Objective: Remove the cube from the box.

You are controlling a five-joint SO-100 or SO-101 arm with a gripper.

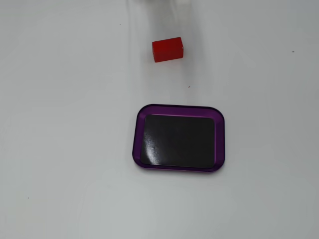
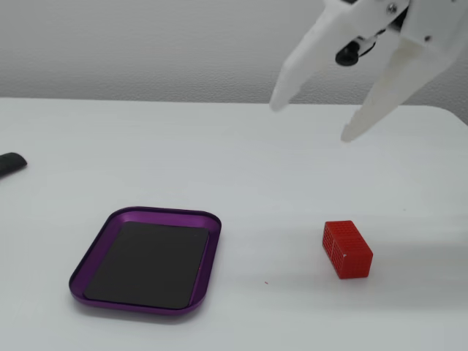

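Note:
The red cube (image 1: 168, 49) lies on the white table outside the box, above the box in a fixed view. In the other fixed view the cube (image 2: 347, 249) lies to the right of the box, its ridged face showing. The box (image 1: 179, 164), a purple-rimmed tray with a black bottom, is empty in both fixed views; its rim also shows in the side view (image 2: 164, 214). My white gripper (image 2: 312, 120) hangs open and empty, well above the cube and clear of it. In the top view only a faint blur of it shows at the upper edge.
A dark object (image 2: 11, 164) lies at the left edge of the table in a fixed view. The table's far edge meets a grey wall behind the arm.

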